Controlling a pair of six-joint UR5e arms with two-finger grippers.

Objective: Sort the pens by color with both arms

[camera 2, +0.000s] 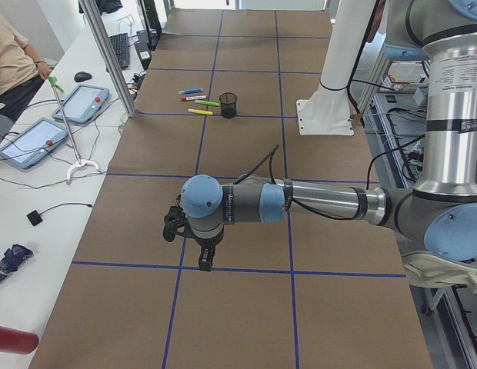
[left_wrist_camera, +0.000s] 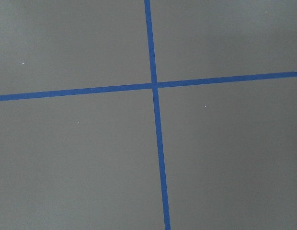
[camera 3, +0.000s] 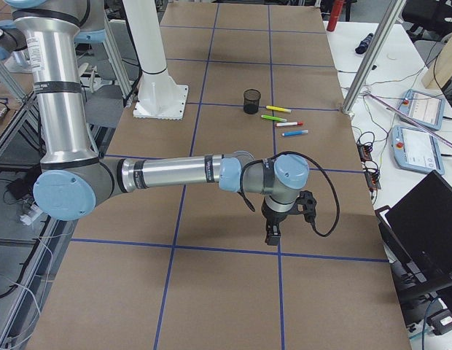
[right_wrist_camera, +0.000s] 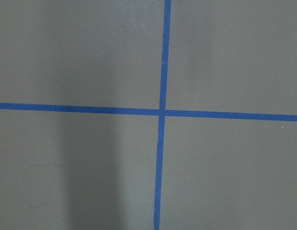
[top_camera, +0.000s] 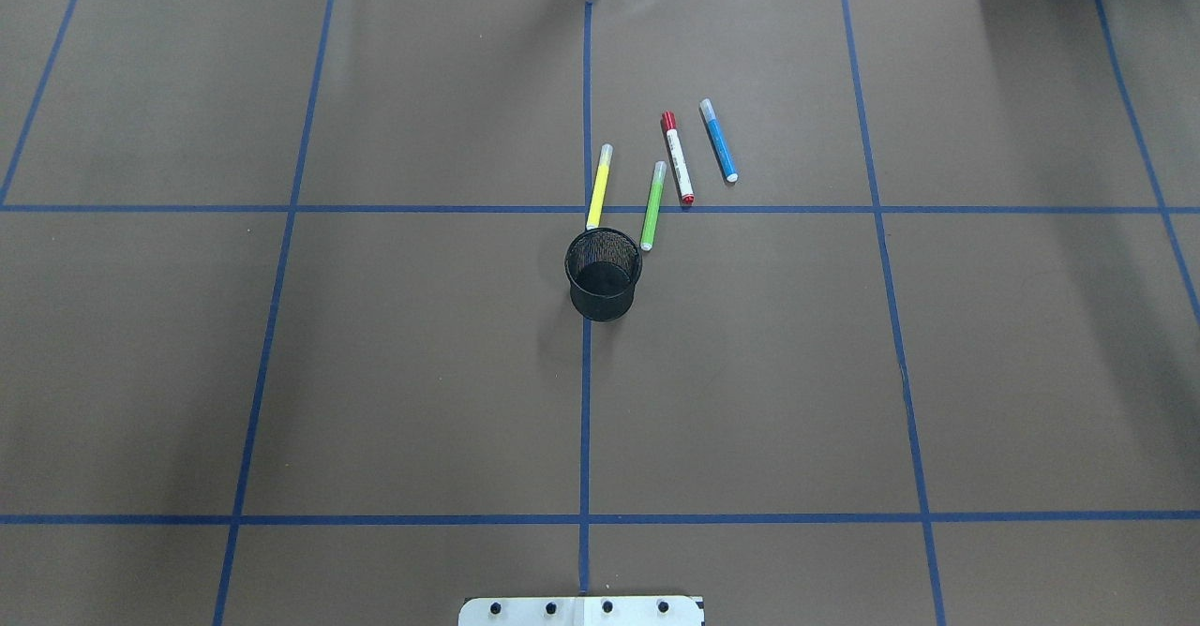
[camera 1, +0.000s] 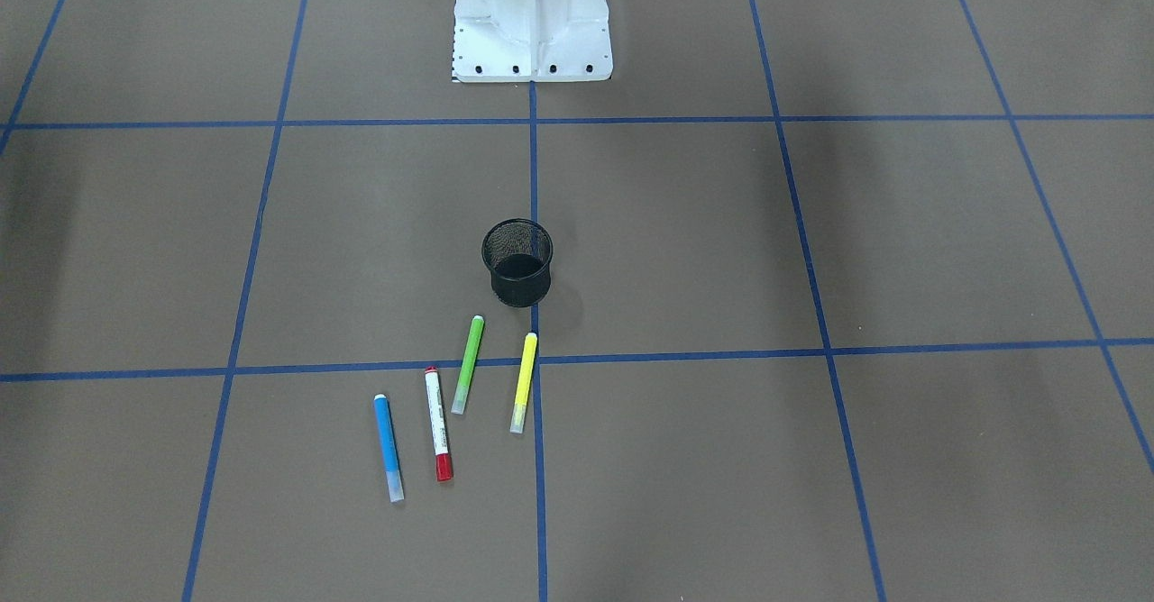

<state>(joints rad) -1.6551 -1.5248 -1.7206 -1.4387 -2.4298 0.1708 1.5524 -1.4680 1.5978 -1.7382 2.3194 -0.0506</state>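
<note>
Four pens lie side by side on the brown table, just beyond the black mesh cup [top_camera: 604, 275]: a yellow pen [top_camera: 598, 187], a green pen [top_camera: 652, 206], a white pen with a red cap [top_camera: 678, 159] and a blue pen [top_camera: 719, 141]. The cup looks empty. Neither arm reaches the two fixed table views. My left gripper [camera 2: 205, 261] shows only in the exterior left view, hanging high over a tape crossing far from the pens. My right gripper [camera 3: 272, 235] shows only in the exterior right view, likewise far off. I cannot tell whether either is open or shut.
The white pedestal [camera 1: 532, 25] stands at the robot's side of the table. Blue tape lines [top_camera: 586, 420] divide the brown surface into squares. A person [camera 2: 11, 54] sits at a side desk with tablets [camera 2: 81, 102]. Both wrist views show only the table and a tape crossing [left_wrist_camera: 154, 85].
</note>
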